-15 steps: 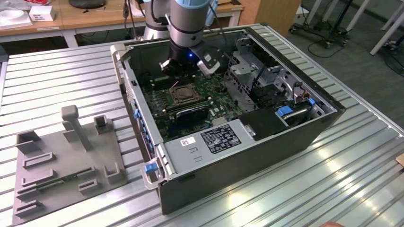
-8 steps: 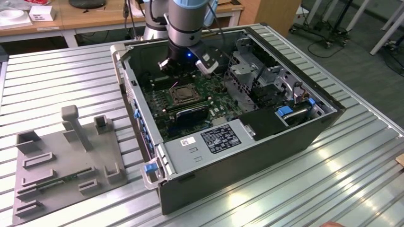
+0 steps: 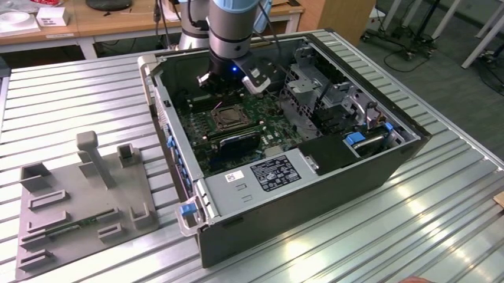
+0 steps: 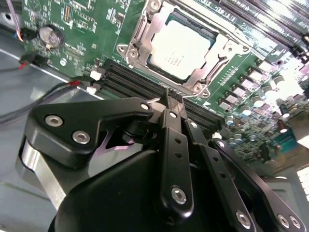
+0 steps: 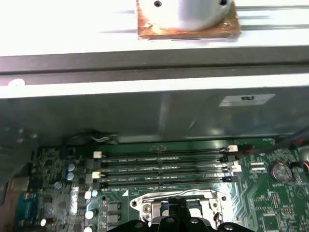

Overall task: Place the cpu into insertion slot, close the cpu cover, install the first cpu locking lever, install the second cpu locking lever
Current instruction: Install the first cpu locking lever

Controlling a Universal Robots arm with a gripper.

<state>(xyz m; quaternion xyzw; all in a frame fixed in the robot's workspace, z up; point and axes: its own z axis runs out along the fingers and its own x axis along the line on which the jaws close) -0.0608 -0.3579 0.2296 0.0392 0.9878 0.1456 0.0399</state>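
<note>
Gripper point(image 4: 168, 96) clenched, grasp on locking lever point(image 4: 153, 100) unclear. Cpu point(image 4: 182, 48) sits in insertion slot point(image 4: 193, 23) under cpu cover point(image 4: 155, 30), at gripper's 6 o'clock in exterior view. Reckon slow, low push, clear of memory slots point(image 4: 125, 79).

No lettering can be made out. A black rectangular label point(image 3: 275, 171) lies on the grey metal plate point(image 3: 228, 197) inside the black computer case point(image 3: 315, 206), with a small white sticker point(image 3: 235, 176) just beside it; both are too small to read. In the second wrist view the cpu point(image 4: 181, 48), a flat tan-silver square chip, bears faint illegible marks. In the first wrist view a white label point(image 5: 246, 99) on the grey case wall point(image 5: 145, 116) is unreadable.
</note>
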